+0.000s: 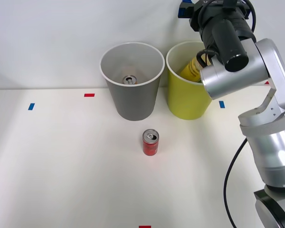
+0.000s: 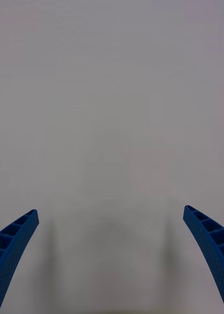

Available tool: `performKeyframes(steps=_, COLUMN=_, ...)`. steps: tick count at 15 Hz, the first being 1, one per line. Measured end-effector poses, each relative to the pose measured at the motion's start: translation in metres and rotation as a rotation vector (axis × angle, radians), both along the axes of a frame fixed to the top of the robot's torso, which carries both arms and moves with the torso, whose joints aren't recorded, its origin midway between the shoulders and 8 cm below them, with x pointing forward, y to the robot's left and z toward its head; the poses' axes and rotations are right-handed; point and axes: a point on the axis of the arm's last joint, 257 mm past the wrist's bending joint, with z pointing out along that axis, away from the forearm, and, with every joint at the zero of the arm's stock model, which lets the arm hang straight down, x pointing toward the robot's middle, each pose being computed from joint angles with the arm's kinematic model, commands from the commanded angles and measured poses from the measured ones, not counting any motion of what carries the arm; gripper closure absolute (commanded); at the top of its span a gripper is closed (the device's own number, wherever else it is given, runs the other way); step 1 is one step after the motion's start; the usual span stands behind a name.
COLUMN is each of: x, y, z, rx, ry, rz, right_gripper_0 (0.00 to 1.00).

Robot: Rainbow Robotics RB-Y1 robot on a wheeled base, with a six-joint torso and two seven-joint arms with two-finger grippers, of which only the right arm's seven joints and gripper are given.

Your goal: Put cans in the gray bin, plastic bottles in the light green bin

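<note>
A red can (image 1: 150, 142) with a silver top stands upright on the white table in front of the two bins. The gray bin (image 1: 132, 99) holds another can (image 1: 129, 80) on its floor. To its right, the light green bin (image 1: 185, 102) has a yellow-wrapped plastic bottle (image 1: 191, 69) leaning inside. My right arm (image 1: 228, 42) reaches up and back over the green bin. In the wrist view my right gripper (image 2: 110, 211) is open, its blue fingers (image 2: 14, 240) wide apart with nothing between them, facing a blank pale wall.
Small blue tape marks (image 1: 31, 106) and red tape marks (image 1: 89, 95) lie on the table (image 1: 61, 161). A black cable (image 1: 230, 180) hangs beside my arm at the right. The wall rises just behind the bins.
</note>
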Motion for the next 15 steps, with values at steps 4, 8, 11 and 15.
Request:
performKeyframes(steps=4, x=-0.034, y=0.002, z=-0.023, rx=-0.026, ry=-0.095, rz=0.084, right_gripper_0=0.0)
performKeyframes(steps=8, x=-0.076, y=-0.014, z=-0.028, rx=-0.1, ry=-0.149, rz=0.048, right_gripper_0=0.0)
performKeyframes(steps=11, x=-0.107, y=-0.031, z=-0.043, rx=-0.115, ry=-0.142, rz=0.024, right_gripper_0=0.0)
performKeyframes(steps=15, x=-0.145, y=-0.048, z=-0.083, rx=-0.107, ry=-0.092, rz=0.02, right_gripper_0=0.0)
